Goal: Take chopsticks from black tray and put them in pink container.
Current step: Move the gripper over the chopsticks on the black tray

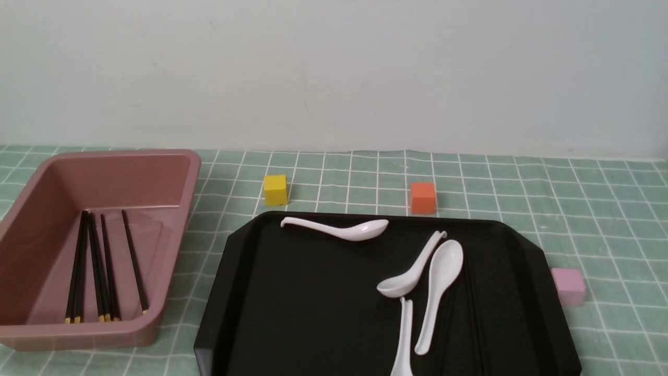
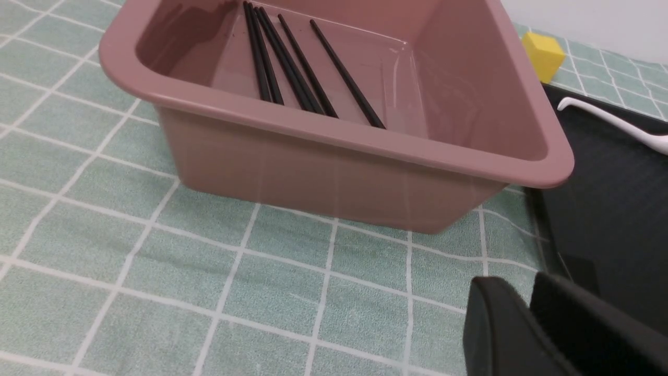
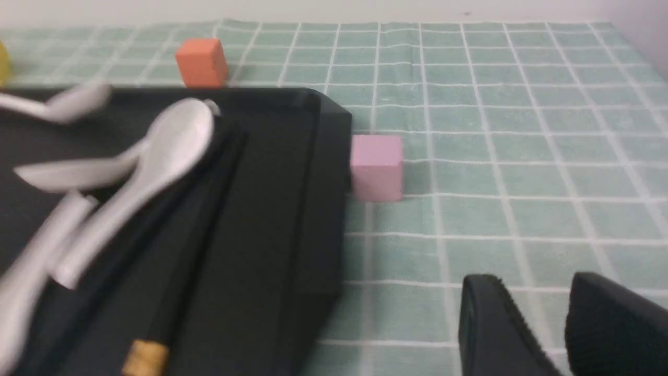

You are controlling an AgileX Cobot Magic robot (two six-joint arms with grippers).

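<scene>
Chopsticks (image 1: 97, 266) lie in the bin (image 1: 78, 334) at left; more lie in the tray's (image 1: 313, 292) right half beside spoons (image 1: 441, 282). Left gripper (image 2: 524, 287) slightly open, empty; right gripper (image 3: 537, 292) slightly parted, empty.

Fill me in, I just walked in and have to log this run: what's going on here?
A two-armed robot is sorting chopsticks out of the black tray into the pink container. Several already lie in the container. The remaining sticks are on the tray beside the white spoons. Neither arm holds anything right now. The left gripper hangs near the container, and the right gripper is over the tablecloth by the tray's right edge.
</scene>
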